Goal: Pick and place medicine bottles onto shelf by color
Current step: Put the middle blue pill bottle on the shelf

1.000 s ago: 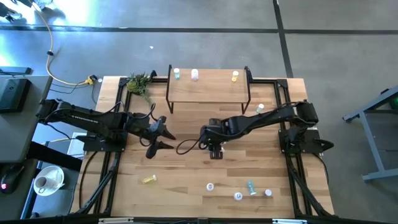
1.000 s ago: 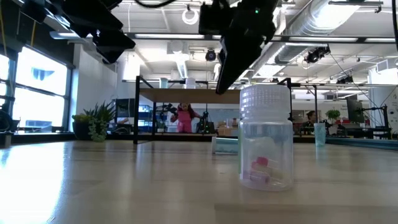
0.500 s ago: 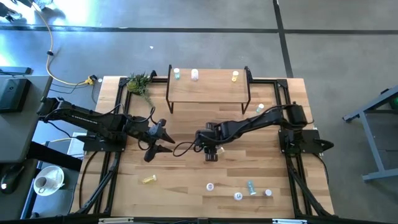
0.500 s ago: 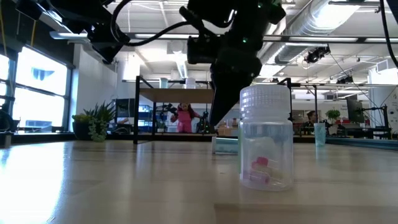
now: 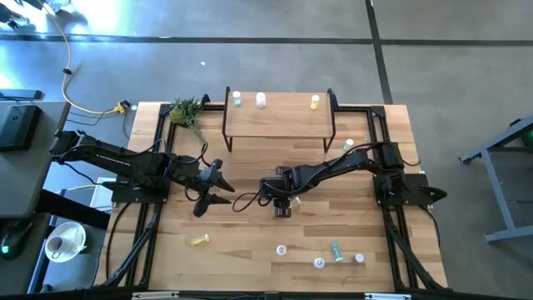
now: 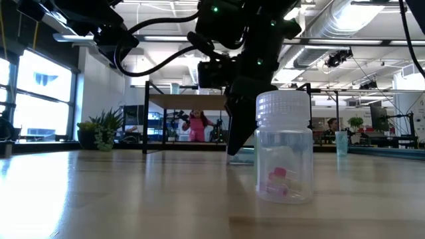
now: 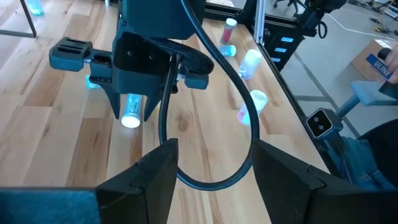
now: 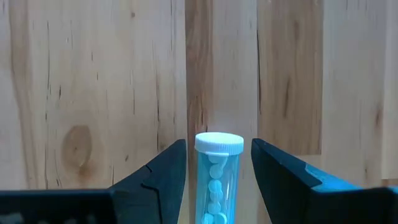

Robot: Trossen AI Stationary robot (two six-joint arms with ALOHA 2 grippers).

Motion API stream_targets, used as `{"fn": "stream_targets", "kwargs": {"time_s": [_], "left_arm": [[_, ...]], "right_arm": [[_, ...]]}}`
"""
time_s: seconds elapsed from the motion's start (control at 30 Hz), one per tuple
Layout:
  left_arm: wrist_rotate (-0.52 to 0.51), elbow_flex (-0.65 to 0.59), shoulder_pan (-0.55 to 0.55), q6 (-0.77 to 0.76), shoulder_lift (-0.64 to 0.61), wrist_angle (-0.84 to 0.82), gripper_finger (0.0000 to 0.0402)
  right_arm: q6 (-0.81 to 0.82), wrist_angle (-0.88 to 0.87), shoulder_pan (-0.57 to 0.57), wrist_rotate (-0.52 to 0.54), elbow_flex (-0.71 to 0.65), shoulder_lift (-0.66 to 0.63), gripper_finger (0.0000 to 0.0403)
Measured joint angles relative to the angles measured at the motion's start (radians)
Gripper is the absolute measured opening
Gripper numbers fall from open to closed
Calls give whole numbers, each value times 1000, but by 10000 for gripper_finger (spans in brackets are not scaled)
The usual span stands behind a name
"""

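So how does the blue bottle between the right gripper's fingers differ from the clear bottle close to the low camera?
The blue bottle is slim and lies on the table, with the right gripper open around it; the clear bottle is squat and stands upright. The contents look blue in the first, pink in the second. Both have white caps.

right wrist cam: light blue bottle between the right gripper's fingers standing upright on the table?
No. The light blue white-capped bottle lies flat on the wooden tabletop, between the right gripper's open fingers.

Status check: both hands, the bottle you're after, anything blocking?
Right hand low at mid-table, fingers straddling a light blue bottle lying flat, not clamped. Left hand open, empty, waiting beside it. Nothing blocking the shelf.
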Motion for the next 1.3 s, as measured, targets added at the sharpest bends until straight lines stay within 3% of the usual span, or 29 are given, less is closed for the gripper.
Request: {"fn": "stream_targets", "kwargs": {"time_s": [0.57, 0.93, 1.3], "left_arm": [[0, 0, 0, 35, 0, 0, 193], [0, 0, 0, 34, 0, 0, 193], [0, 0, 0, 34, 0, 0, 193]], "right_arm": [[40, -6, -9, -23, 0, 18, 148], [39, -10, -8, -25, 0, 18, 84], [-3, -43, -8, -24, 0, -22, 82]]}}
